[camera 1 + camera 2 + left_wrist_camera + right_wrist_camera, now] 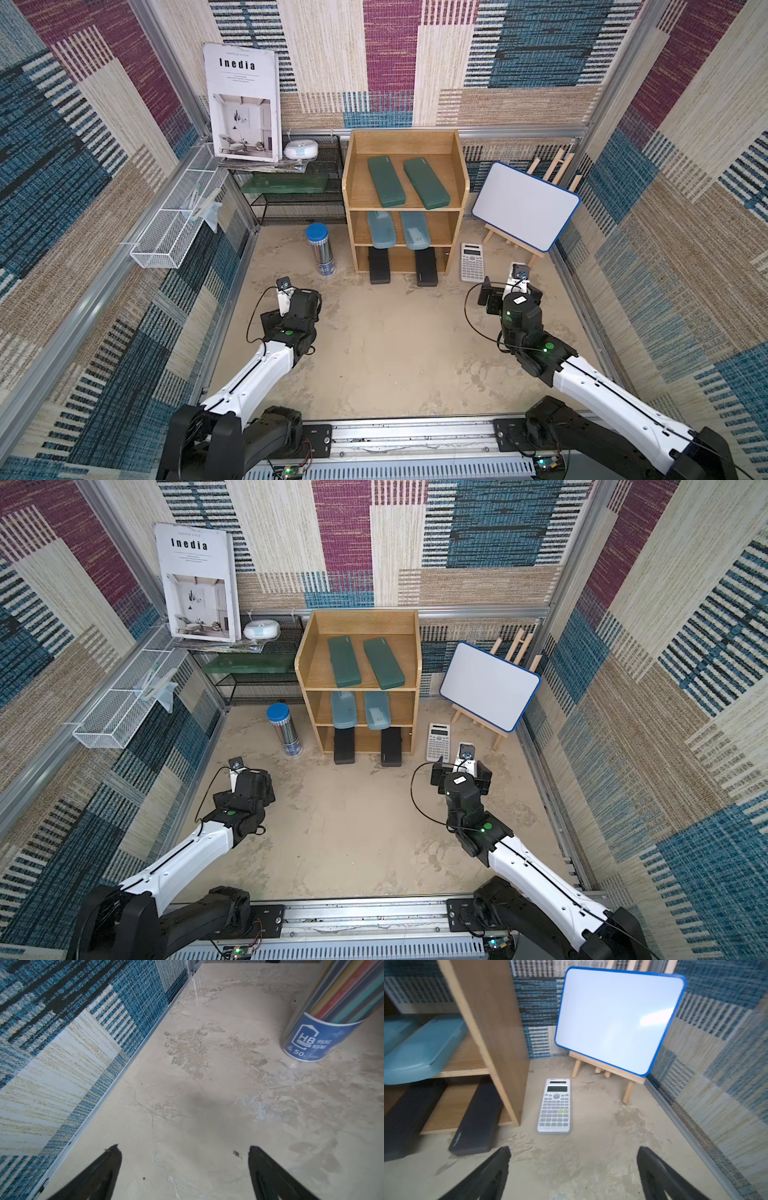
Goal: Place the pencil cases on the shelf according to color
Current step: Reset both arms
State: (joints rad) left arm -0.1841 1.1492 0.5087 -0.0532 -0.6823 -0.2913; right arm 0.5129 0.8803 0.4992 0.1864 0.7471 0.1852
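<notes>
**Desk:** So, where do the pencil cases stand?

**Photographer:** All six sit on the wooden shelf, one colour to a tier. The two green cases lie side by side on the top tier and the two teal cases on the middle one. The two black cases are on the bottom, their near ends jutting past the front edge toward the table.

**Desk:** And the arms?

**Photographer:** Neither holds anything. The right gripper hangs near the shelf's right side with its jaws spread wide and nothing between them. It faces the calculator and the whiteboard on its easel. The left gripper is likewise spread wide and bare, over open table beside the pencil tube.

**Desk:** Which step is in hand?

**Photographer:** The last, by my reading. The sort looks finished, with no case loose on the table in any view.

**Desk:** What does the next move call for?

**Photographer:** Little, I judge: drawing both arms off to rest without clipping the black cases' jutting ends or the calculator. If neatness counts, a light push would seat the black pair deeper, and the right gripper is the nearer one for that.
</notes>
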